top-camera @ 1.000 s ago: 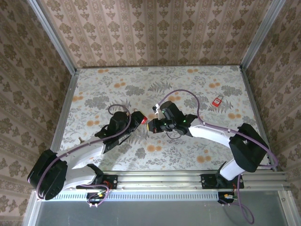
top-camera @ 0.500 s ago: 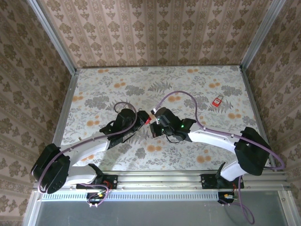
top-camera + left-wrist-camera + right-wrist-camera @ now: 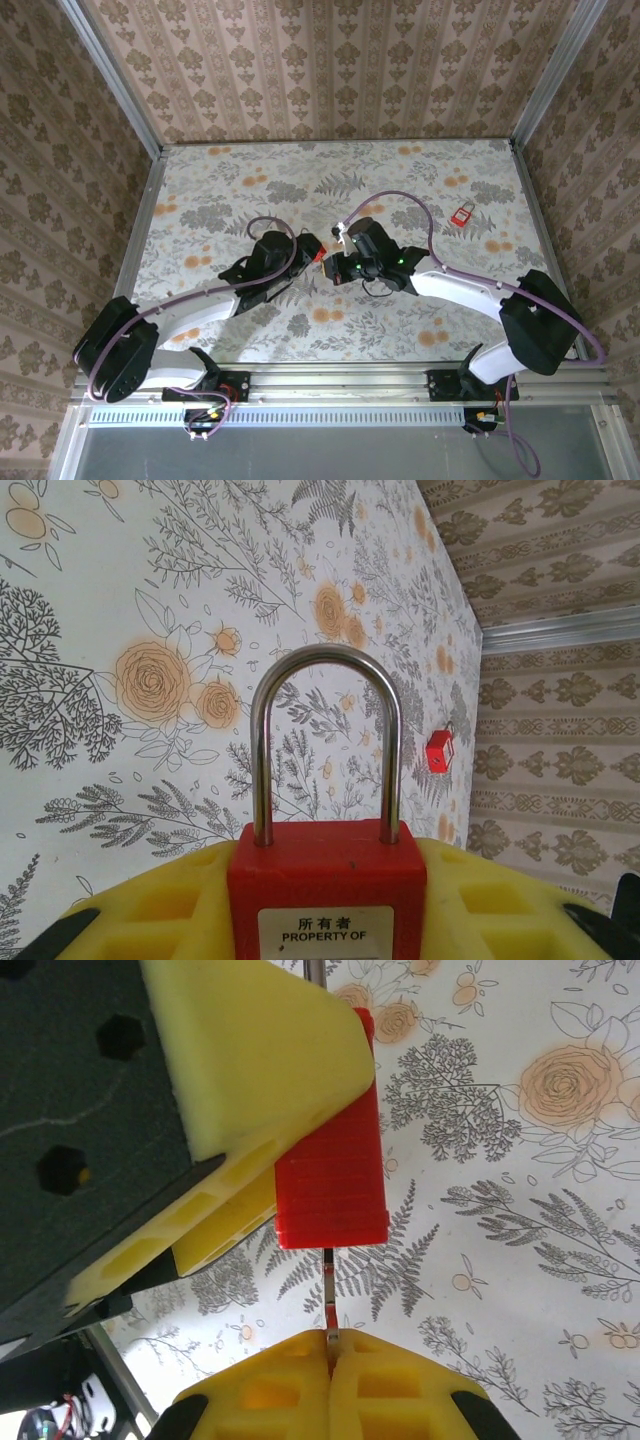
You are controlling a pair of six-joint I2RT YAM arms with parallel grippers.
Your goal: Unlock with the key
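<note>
The left tool (image 3: 303, 250) is partly open, clamping the red padlock (image 3: 330, 1175) by its body above the counter (image 3: 230, 190), shackle pointing away; the right tool (image 3: 330, 1380) is pinched tight on the key (image 3: 328, 1290), whose blade meets the padlock's underside; 1 other padlock (image 3: 461, 215) lies far right.

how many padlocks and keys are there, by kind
red padlocks: 2, the held padlock and the loose padlock
keys: 1, the key
total: 3
</note>
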